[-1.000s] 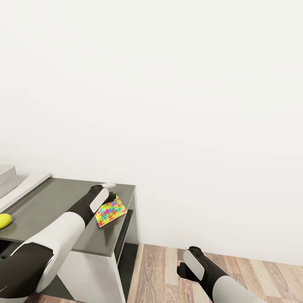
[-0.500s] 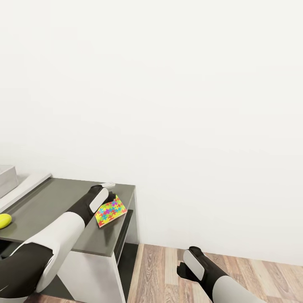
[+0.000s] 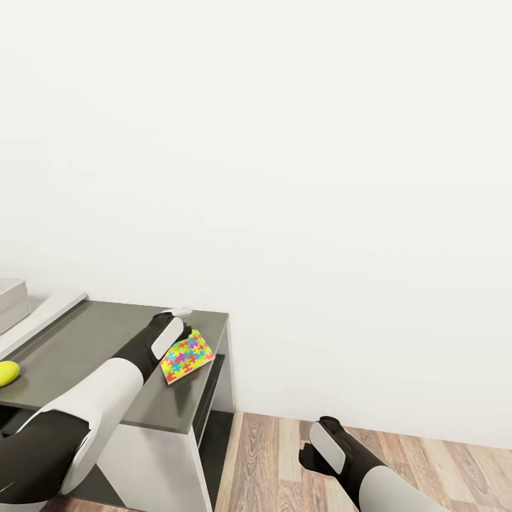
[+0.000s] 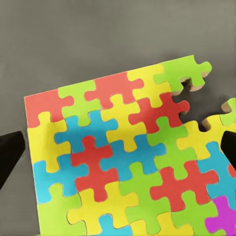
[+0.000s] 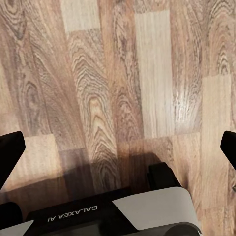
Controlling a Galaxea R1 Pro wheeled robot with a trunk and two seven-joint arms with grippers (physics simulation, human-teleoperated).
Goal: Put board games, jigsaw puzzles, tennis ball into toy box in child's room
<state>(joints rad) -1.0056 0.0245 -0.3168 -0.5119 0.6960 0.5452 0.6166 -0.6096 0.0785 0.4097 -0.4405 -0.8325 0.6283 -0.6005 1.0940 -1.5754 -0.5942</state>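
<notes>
With its fingers spread wide, the left gripper hangs over the flat multicoloured jigsaw puzzle near the dark grey table edge, so a grasp could push it off; the right gripper, also open, idles above the wooden floor.

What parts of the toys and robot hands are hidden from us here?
- Jigsaw puzzle: the left wrist view's edges crop it; in the head view the left arm covers one corner.
- Tennis ball: cut by the head view's edge.
- Left gripper, right gripper: fingertips barely enter each wrist view.
</notes>
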